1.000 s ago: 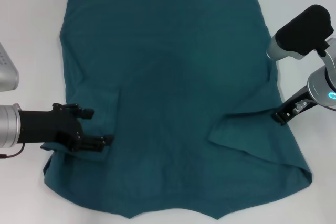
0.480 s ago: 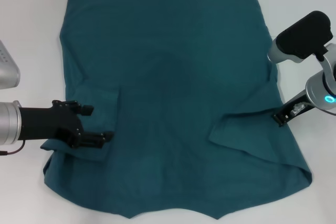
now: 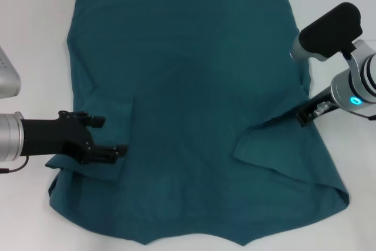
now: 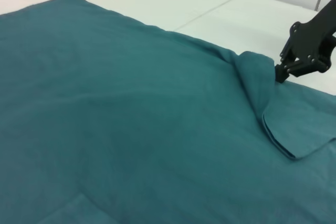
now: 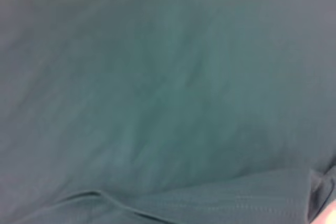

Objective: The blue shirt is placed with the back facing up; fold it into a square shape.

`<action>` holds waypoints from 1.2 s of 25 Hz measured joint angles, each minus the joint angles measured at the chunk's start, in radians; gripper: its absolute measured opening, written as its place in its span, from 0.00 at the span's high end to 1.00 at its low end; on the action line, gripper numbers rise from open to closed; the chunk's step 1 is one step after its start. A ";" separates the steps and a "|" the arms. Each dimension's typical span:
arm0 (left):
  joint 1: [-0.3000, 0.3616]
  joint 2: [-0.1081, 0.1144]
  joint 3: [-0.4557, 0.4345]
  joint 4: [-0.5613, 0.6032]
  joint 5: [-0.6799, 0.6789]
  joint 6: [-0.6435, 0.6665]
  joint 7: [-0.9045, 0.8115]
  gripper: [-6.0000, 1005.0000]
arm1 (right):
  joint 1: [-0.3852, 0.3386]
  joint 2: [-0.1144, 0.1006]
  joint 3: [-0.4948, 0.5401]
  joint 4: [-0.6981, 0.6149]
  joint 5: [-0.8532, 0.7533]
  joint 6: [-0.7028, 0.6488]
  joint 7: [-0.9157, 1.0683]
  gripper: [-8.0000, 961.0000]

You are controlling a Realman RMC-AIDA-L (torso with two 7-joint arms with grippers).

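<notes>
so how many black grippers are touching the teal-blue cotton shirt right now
2. The left gripper sits on the teal-blue cotton shirt over its near left folded-in sleeve, fingers apart. The right gripper pinches the shirt's right edge, where a fold is lifted.

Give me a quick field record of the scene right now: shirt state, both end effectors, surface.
garment: dark teal-blue cotton T-shirt, spread flat, plain side up
sleeves: both folded inward onto the body
left end effector: over the shirt's left folded sleeve, fingers apart
right end effector: at the shirt's right edge, pinching the cloth of the folded sleeve
surface: white table
</notes>
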 joint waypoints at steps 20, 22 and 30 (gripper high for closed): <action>0.022 0.004 -0.063 0.028 -0.014 0.024 -0.006 0.13 | 0.107 0.001 -0.027 0.108 0.126 0.173 -0.031 0.99; 0.025 0.003 -0.090 0.049 -0.014 0.053 -0.019 0.13 | 0.074 -0.002 -0.022 0.037 0.131 0.135 -0.031 0.99; 0.075 0.009 -0.120 0.244 0.008 0.165 -0.313 0.13 | -0.084 -0.003 -0.024 -0.271 0.132 -0.041 -0.031 0.99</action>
